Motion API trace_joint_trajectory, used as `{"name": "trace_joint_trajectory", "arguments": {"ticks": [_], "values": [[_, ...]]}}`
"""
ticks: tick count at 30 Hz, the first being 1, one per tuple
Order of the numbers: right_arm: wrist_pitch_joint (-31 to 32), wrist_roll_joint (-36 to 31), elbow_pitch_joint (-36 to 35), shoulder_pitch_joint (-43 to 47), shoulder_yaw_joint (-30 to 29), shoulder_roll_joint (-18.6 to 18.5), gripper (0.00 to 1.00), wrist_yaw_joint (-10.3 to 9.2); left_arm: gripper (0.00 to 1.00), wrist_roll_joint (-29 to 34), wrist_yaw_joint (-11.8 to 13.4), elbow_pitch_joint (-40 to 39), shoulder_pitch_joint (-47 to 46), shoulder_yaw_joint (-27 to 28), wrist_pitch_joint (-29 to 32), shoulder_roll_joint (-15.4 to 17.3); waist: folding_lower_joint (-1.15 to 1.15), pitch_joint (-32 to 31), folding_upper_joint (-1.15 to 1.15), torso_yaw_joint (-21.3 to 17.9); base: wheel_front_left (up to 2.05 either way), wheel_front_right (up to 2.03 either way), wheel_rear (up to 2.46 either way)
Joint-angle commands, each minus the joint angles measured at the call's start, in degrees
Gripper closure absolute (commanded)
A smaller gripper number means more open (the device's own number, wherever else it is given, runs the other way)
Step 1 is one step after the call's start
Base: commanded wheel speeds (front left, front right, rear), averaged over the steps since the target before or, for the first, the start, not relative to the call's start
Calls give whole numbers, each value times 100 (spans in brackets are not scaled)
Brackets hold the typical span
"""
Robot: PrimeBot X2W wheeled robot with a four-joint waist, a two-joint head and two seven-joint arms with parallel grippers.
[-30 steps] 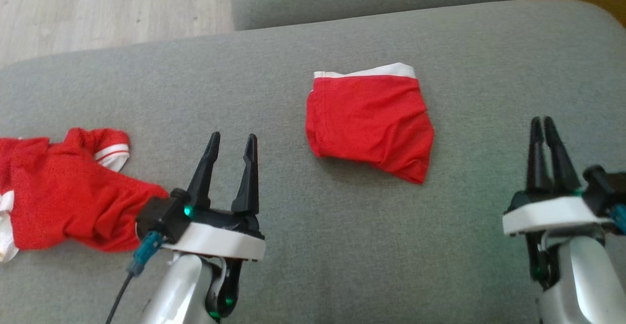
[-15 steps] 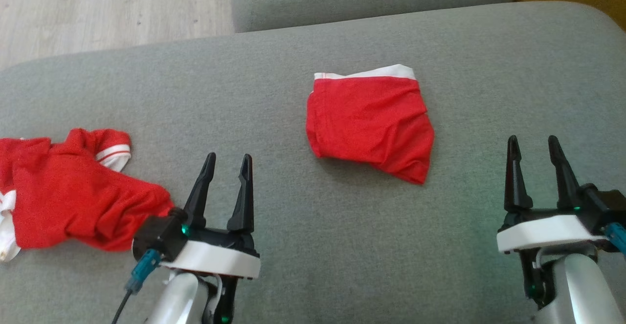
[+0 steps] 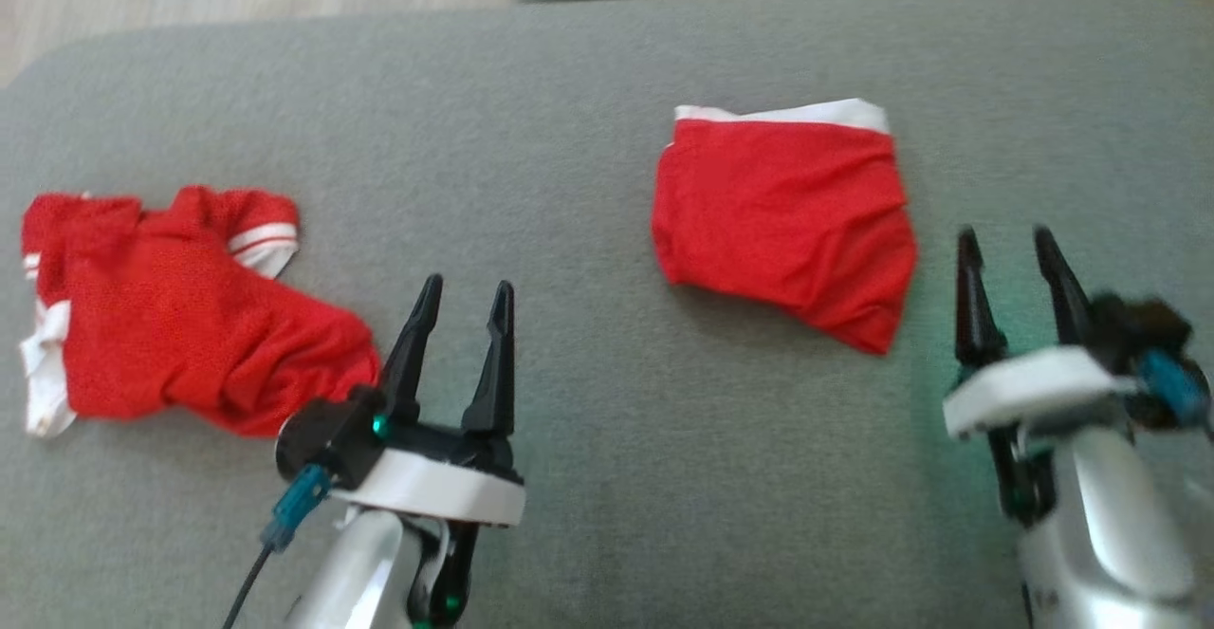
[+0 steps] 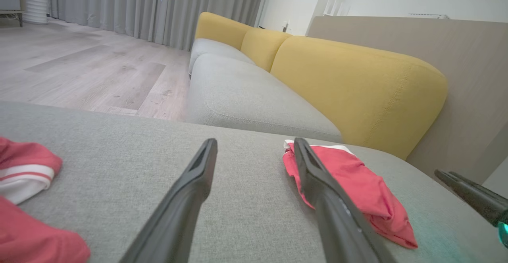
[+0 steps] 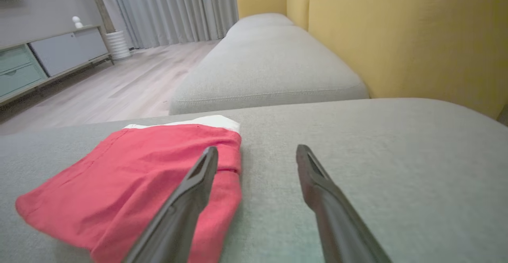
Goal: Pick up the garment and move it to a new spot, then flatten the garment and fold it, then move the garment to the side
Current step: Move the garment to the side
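So the folded shorts (image 3: 782, 221) looked pretty much done to me, which makes the crumpled shirt (image 3: 180, 325) the next job, I'd guess. To do that well I'd grab it by an edge, like the striped sleeve cuff, not the bunched-up middle. Then lift it high enough to hang free, and set it down on bare cushion (image 3: 569, 136) well away from the shorts so they don't get messed up. The left gripper (image 3: 469, 284) had its fingers apart and nothing in them, with the shirt just off to its left, nearly touching its base. The right gripper (image 3: 1003, 231) was spread and empty too, with the shorts just ahead and to its left.
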Motion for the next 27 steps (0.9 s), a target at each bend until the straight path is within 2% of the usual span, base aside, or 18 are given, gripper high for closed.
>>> {"name": "trace_joint_trajectory", "arguments": {"ticks": [1, 10, 17, 18, 19, 20, 27], "values": [[49, 3, -70, -264, 157, -20, 0, -5, 0, -13, 34, -200, -281, 102, -47, 13, -1, 144, 0, 153, 0, 0, 0], [754, 714, 1586, -1210, 160, -19, 0, -5, 0, -116, 115, -209, -460, -140, -47, 12, -1, 387, 0, 589, 0, 0, 0], [597, 721, 2539, -1675, 290, -19, 0, -5, 0, -120, 149, -226, -483, -173, -47, 12, -1, 449, 0, 675, 0, 0, 0], [538, 688, 2633, -1737, 352, -19, 3, -5, 0, -122, 158, -225, -484, -181, -47, 12, -1, 460, 0, 667, 0, 0, 0], [458, 627, 2713, -1796, 402, -19, 77, -5, 0, -125, 163, -222, -488, -193, -47, 12, -1, 466, 0, 652, 0, 0, 0], [355, 535, 2777, -1850, 446, -19, 100, -5, 0, -125, 166, -217, -492, -206, -47, 12, -1, 467, 0, 632, 0, 0, 0], [-186, -362, 3015, -2095, 449, -81, 100, -5, 0, -148, 186, -197, -525, -275, -47, 12, -1, 361, 0, 414, 0, 0, 0]]}}
